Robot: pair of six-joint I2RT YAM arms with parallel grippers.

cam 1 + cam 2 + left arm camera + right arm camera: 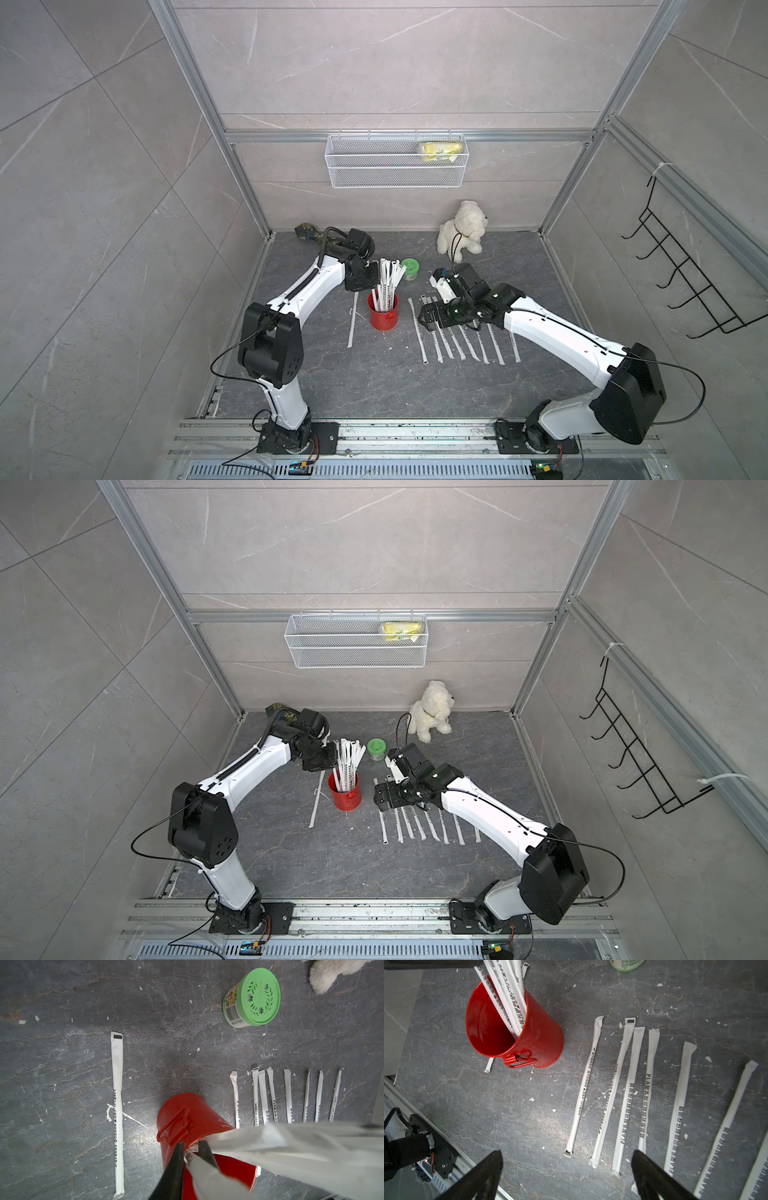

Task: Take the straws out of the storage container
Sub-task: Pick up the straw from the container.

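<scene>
Left end effector (191, 1144): two black tapered fingers set narrowly, beside the upper ends of the straws (386, 282) but not yet closed on one, above the mouth of the storage container (383, 316). Right end effector (566, 1152): jaws spread wide and holding nothing, hovering over the can-side end of a row of straws (457, 340) lying on the desk (374, 382).

Storage container: a small glossy red metal cylinder, upright on the desk between the two arms, with a thin rolled rim and a small red loop handle on its wall. A bundle of straws stands in it, leaning and fanning out well above the rim. Each is a long, thin stick in matte white paper, crimped flat at the ends and printed with small dark characters.

Laid out: eight straws side by side to the right of the can, roughly parallel and slightly fanned, two of them touching. A single straw (352, 320) lies flat on the can's left.

Desk: dark grey slab with pale stone-like veining, flecked with small white paper scraps.

Also present: a squat round jar (410, 268) with a perforated green plastic lid, just behind the can; a fluffy white plush dog (461, 228) at the back wall; a white wire-mesh basket (395, 166) on the rail above, holding a yellow packet (440, 150).
</scene>
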